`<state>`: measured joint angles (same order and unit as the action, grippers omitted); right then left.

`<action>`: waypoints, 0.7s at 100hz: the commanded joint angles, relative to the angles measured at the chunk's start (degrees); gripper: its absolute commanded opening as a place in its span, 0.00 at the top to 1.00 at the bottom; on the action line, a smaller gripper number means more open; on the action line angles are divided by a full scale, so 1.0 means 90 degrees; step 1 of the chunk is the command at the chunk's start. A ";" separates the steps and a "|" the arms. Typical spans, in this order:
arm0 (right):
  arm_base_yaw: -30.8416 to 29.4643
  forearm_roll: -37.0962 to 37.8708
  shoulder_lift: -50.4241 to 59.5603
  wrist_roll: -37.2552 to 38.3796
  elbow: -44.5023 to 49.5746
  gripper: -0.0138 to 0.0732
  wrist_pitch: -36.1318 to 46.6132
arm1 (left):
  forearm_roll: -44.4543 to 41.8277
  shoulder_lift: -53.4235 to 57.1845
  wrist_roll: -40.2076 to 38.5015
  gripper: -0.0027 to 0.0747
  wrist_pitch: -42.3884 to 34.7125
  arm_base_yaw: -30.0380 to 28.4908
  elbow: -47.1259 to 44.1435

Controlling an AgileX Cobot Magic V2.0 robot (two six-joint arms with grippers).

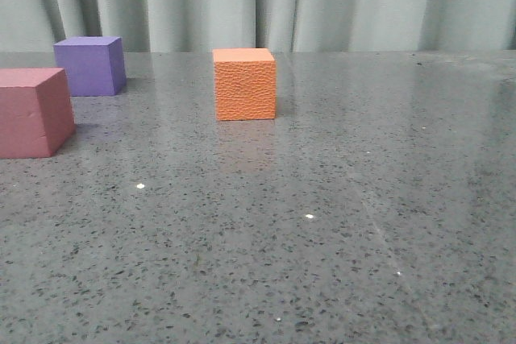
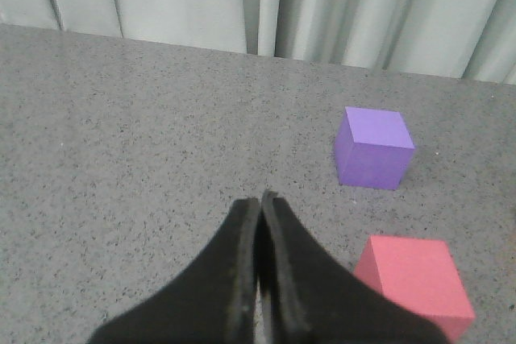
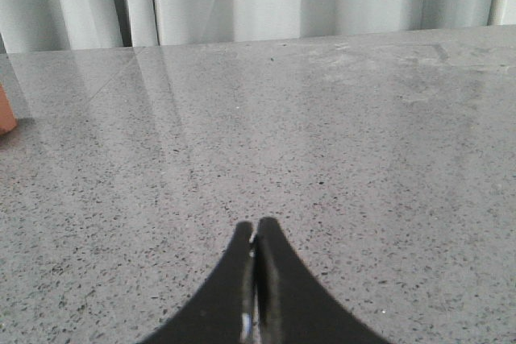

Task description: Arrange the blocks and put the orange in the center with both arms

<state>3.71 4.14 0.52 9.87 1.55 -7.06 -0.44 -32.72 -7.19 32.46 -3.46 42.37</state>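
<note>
In the front view the orange cube [image 1: 244, 84] with its pebbled skin stands on the grey speckled table, a little left of middle. The purple cube [image 1: 90, 64] stands at the far left, and the pinkish-red cube [image 1: 32, 111] sits nearer, at the left edge, partly cut off. No gripper shows in the front view. In the left wrist view my left gripper [image 2: 260, 197] is shut and empty, with the purple cube [image 2: 373, 147] and the pinkish-red cube [image 2: 415, 281] off to its side. In the right wrist view my right gripper [image 3: 256, 222] is shut and empty; a sliver of the orange cube [image 3: 5, 112] shows at the frame's edge.
The grey speckled tabletop [image 1: 339, 223] runs back to a pale green curtain [image 1: 266, 2] along its far edge. Nothing else stands on the table in any view.
</note>
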 commanded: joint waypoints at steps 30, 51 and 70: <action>-0.0021 0.0086 0.0166 -0.0086 -0.0082 0.92 0.0549 | 0.0049 -0.1702 0.0039 0.99 -0.0194 -0.0012 0.1669; -0.0021 0.0086 0.0166 -0.0086 -0.0082 0.92 0.0549 | 0.0049 -0.1808 0.0329 0.72 -0.0224 -0.0012 0.1709; -0.0021 0.0086 0.0166 -0.0086 -0.0082 0.92 0.0549 | 0.0049 -0.1808 0.0448 0.06 -0.0254 -0.0012 0.1709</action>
<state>3.71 4.14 0.52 9.83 1.55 -7.06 -0.44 -49.20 -3.54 34.71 -3.46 55.71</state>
